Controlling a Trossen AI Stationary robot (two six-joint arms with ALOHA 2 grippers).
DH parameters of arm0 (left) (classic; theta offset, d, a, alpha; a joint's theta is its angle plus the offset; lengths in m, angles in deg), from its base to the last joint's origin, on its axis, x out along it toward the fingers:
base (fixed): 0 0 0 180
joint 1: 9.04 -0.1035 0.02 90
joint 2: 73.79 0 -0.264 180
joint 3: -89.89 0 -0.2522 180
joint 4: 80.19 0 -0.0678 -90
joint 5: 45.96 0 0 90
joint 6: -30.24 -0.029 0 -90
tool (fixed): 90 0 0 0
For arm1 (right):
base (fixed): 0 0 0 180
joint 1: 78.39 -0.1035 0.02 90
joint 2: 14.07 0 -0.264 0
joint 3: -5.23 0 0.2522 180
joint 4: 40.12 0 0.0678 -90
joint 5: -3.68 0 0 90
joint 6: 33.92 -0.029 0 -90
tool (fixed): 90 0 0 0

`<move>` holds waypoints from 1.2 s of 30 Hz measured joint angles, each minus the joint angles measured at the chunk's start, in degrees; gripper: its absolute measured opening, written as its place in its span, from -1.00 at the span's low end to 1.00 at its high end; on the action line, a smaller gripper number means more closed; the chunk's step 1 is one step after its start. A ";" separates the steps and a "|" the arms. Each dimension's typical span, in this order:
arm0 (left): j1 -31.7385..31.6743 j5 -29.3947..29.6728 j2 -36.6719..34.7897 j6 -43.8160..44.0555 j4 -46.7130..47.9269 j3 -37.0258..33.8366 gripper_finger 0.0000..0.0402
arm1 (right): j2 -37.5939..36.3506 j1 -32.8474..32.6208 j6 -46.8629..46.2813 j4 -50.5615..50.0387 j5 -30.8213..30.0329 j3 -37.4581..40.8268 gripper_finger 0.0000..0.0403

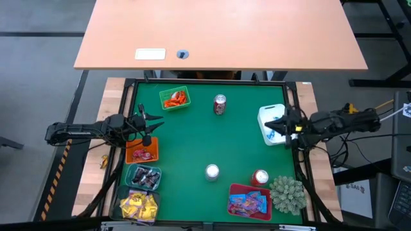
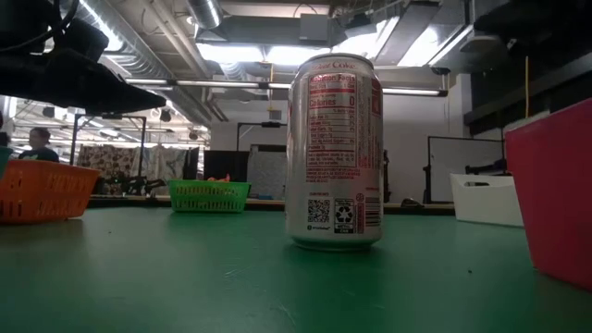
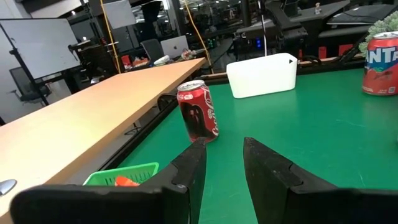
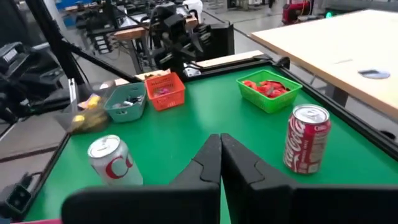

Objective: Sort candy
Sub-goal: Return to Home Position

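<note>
Left gripper (image 1: 157,120) at nine o'clock over the mat, my fingers apart, holding nothing. Right gripper (image 1: 268,124) at three o'clock, fingers pressed together. Candy (image 1: 139,206) in bins (image 1: 186,91) at five, seven, eleven.

- Silver can (image 2: 335,153), low view: red "Coke" at the top rim. Below it a "Nutrition Facts" panel in red print, its small lines too fine to read. A QR code and a recycling mark sit near the base.
- Same silver can (image 4: 112,160), well to the left of the right fingers (image 4: 205,165): large red "C" visible, the rest turned away.
- Red can (image 4: 306,138), ahead of the right fingers: white Coca-Cola script.
- Far red can (image 3: 380,63), well ahead of the left fingers (image 3: 186,171): white "anta" on a blue patch.
</note>
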 joint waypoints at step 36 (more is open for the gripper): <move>0.01 0.02 0.00 0.00 -0.02 0.00 -0.51 | -21.68 0.00 10.37 8.48 -2.03 22.60 -1.00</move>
